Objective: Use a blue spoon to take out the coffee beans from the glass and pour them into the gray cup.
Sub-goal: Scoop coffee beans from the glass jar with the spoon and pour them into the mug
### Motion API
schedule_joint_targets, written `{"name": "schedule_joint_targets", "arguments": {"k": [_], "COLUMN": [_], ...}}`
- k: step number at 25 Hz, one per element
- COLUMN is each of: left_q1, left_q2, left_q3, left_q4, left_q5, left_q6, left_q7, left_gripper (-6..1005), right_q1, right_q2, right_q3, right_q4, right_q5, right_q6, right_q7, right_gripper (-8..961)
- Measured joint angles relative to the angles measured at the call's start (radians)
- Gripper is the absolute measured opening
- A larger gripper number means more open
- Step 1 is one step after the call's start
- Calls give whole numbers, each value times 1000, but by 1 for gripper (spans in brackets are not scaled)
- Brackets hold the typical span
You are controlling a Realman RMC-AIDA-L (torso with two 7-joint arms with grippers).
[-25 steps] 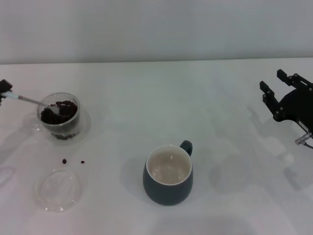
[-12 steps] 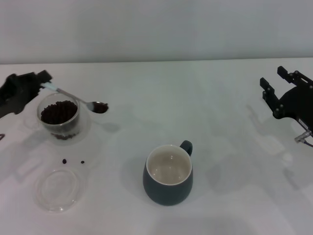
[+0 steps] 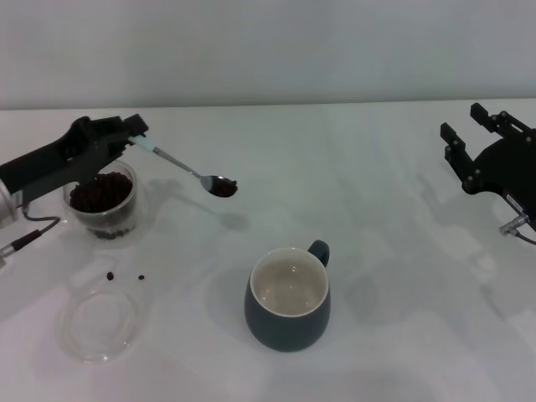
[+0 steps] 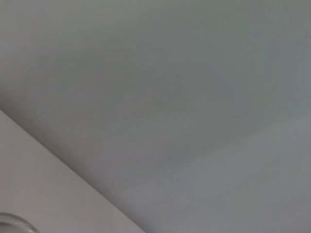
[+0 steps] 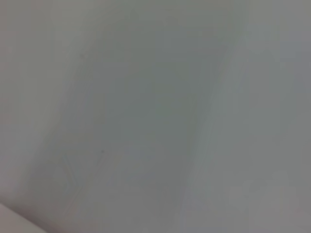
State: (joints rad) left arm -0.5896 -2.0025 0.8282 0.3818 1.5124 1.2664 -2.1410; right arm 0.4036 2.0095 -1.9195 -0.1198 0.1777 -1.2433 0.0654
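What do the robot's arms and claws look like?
The left gripper is black and boxy, on a long black arm with a pale band and a thin dark cable trailing near the wrist. The right gripper is black too, with chunky square-tipped fingers and a thin cable below it.

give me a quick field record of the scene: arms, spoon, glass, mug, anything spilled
left gripper: over the glass, jaws shut on the blue spoon's handle
blue spoon: in the air between glass and gray cup, bowl loaded with coffee beans
glass: upright at the table's left, beans inside
gray cup: upright near the centre front, no beans visible inside
spilled: two loose beans on the table in front of the glass
glass dish: flat, front left
right gripper: far right above the table, jaws open, holding nothing
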Motion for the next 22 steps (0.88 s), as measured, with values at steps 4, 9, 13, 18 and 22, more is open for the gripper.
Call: {"name": "schedule_joint_targets", "arguments": {"k": [4,9,13,18,22], "left_q1": [-15,-26,-29,-30,-30], "left_q2": [-8,-21,-28,-39,-46], "left_q3": [21,50,64,90,108], "left_q4": [0,4,3,2,5], "left_q5": [0,0,0,3,9], "left_q6": [-1,-1,-1,2,7], "left_q7": [-2,-2,-2,-3,-3], "left_gripper": [130,131,131,131,131], "right_q1": [1,2,2,-3,-7], "right_q2": [0,0,0,0,0], "right_q3": [10,24,28,39,41], "right_q4": [-9,-11,-11,-11,-11], "right_q5": [1,2,2,2,2], "right_q6": [1,1,2,3,7], "right_q7": [-1,-3,-1,1,1], "right_gripper": [463,463,463,463,463]}}
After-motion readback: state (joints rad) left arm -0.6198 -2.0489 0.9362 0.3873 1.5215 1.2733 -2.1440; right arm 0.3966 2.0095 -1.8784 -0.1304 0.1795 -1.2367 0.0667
